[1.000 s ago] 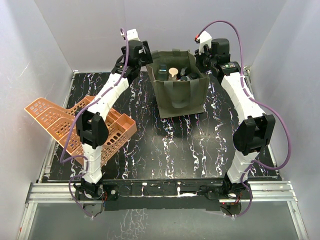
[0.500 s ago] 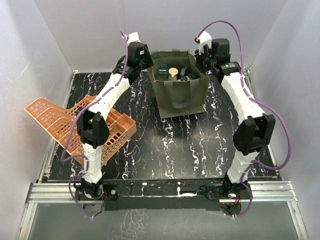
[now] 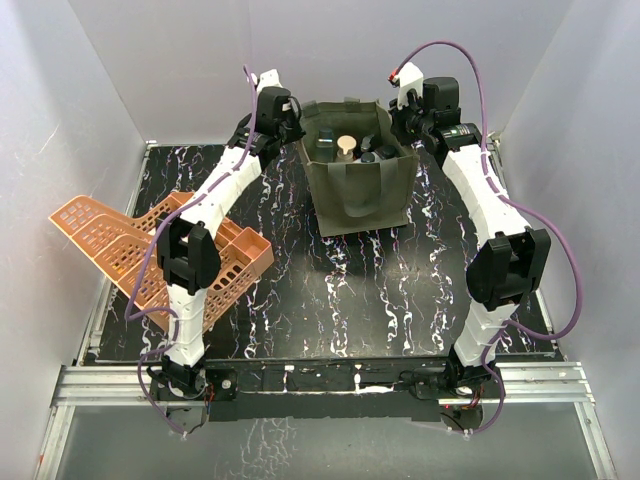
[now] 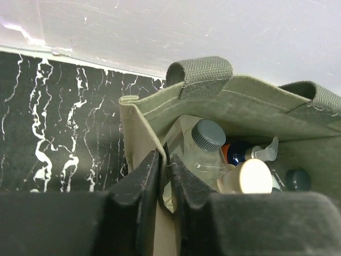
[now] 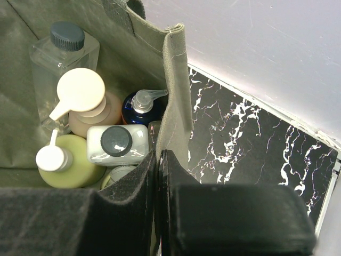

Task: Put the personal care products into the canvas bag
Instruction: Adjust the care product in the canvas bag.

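Observation:
The olive canvas bag [image 3: 360, 185] stands upright at the back of the table, with several personal care products inside. My left gripper [image 3: 293, 128] has its jaws closed down on the bag's left wall [image 4: 139, 128], leaving only a sliver of gap on the inner side. My right gripper [image 5: 159, 157] is shut on the right wall [image 5: 173, 90]. The right wrist view looks down on a clear bottle [image 5: 64, 45], a tan bottle [image 5: 88, 104], a dark blue pump bottle [image 5: 139, 106], a white bottle [image 5: 117, 144] and a yellow-green pump bottle [image 5: 69, 165].
Orange plastic baskets [image 3: 130, 250] lie tipped at the table's left edge, under the left arm. White enclosure walls stand close behind the bag and along both sides.
My left gripper's jaws have closed in on the bag's left wall, and the wrist has shifted slightly. The right arm and the bag have not moved.

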Controlling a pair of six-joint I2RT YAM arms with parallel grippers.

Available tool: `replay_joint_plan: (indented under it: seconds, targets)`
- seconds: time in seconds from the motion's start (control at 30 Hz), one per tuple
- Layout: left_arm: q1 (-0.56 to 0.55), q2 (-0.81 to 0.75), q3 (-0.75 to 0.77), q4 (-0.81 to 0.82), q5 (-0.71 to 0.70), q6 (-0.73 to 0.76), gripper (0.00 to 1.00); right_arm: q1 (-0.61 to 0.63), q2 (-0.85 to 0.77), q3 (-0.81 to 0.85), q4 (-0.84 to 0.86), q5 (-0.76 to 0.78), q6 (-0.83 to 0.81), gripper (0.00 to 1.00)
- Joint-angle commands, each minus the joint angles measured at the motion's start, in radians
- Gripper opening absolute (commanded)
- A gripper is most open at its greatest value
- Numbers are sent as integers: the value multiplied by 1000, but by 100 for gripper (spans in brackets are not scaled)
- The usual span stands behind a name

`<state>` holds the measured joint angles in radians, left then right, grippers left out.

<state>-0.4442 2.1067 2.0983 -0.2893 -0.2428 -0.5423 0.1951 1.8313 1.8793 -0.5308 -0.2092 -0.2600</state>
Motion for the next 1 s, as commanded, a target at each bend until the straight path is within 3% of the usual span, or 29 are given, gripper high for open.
replay_joint_plan:
  seconds: [0.0,0.13,0.27,0.37,0.53,0.7,0.97]
  targets:
    - [-1,-28,34,66,50,42,1,3,-57,20,33,-1,1,11]
    - [-1,-53,14,127,81,89,0,2,-46,56,41,-14,-31,41]
    - [-1,-67,-8,159,91,122,0,12,1,186,37,-41,-59,57]
    - [-1,-74,-24,174,109,126,0,40,45,296,23,-68,-74,64]
    - [-1,-88,-58,199,148,127,0,106,80,350,66,-110,-87,68]
    - [-1,-110,-97,239,182,125,0,113,149,377,83,-221,17,67]
    - [-1,-143,-139,284,256,127,0,135,273,384,149,-247,163,63]
